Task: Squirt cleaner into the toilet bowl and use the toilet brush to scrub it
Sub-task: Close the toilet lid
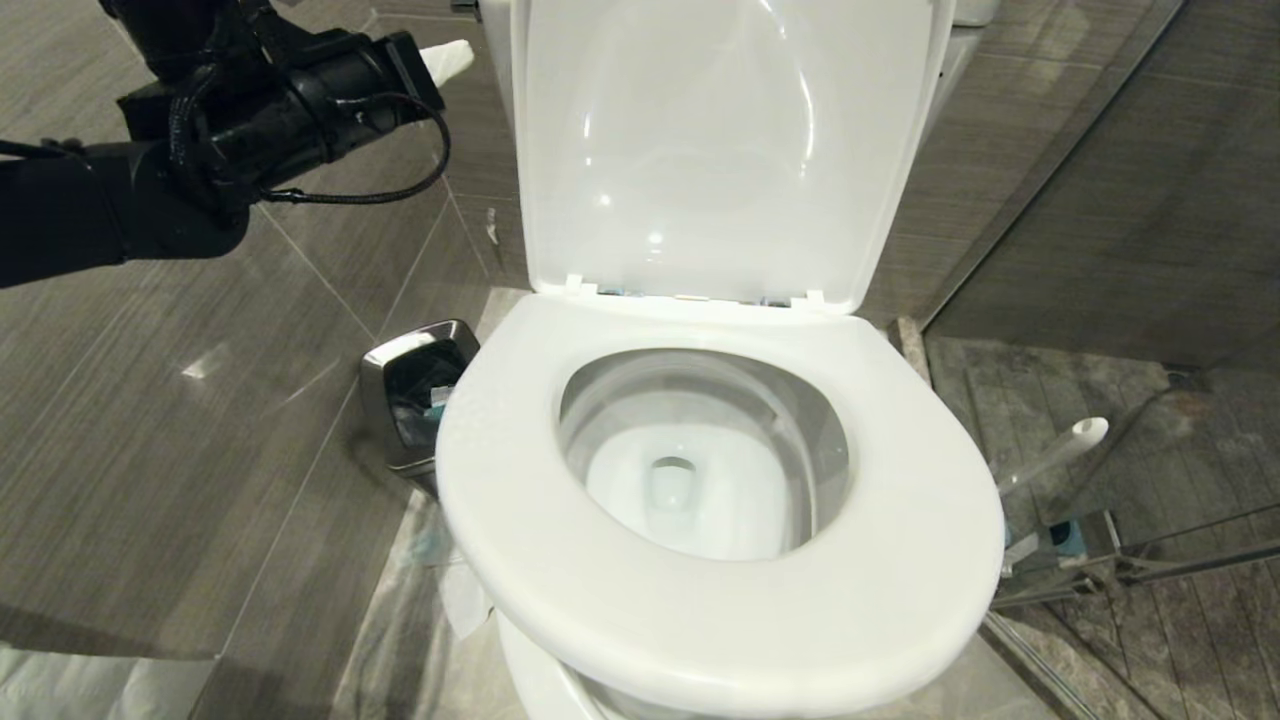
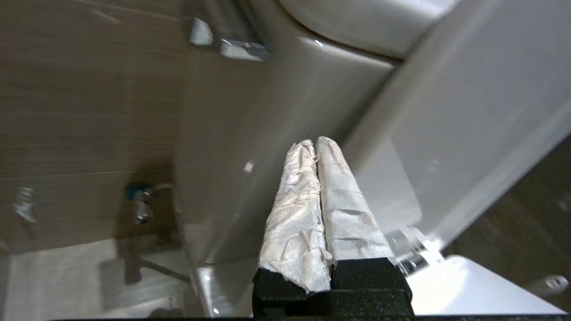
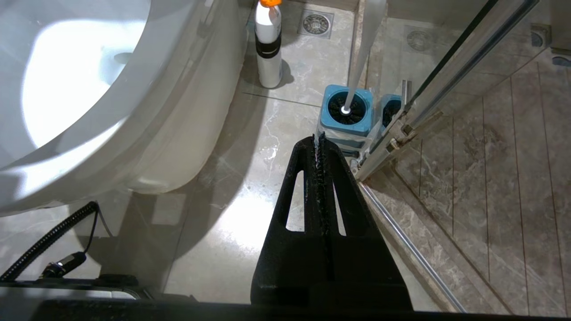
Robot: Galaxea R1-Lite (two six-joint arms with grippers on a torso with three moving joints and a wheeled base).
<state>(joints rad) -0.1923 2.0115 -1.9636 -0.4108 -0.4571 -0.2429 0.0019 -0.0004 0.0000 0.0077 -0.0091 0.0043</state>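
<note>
The toilet bowl (image 1: pixel 700 480) is seen at the centre of the head view, white and glossy, with its seat (image 1: pixel 720 600) lowered and its lid (image 1: pixel 720 150) raised upright. A small steel bin (image 1: pixel 415 400) is set on the floor just beside the bowl's left side. The toilet brush (image 3: pixel 357 58) is stood in its blue-topped holder (image 3: pixel 347 113) on the floor to the right of the bowl, beside the glass partition. A white bottle (image 3: pixel 269 44) with an orange cap is stood near it. The left gripper (image 2: pixel 316 145) is held high beside the lid, its paper-wrapped fingers (image 2: pixel 343 200) pressed together on nothing. The right gripper (image 3: pixel 320 142) is hung low above the floor near the holder, fingers shut and empty.
</note>
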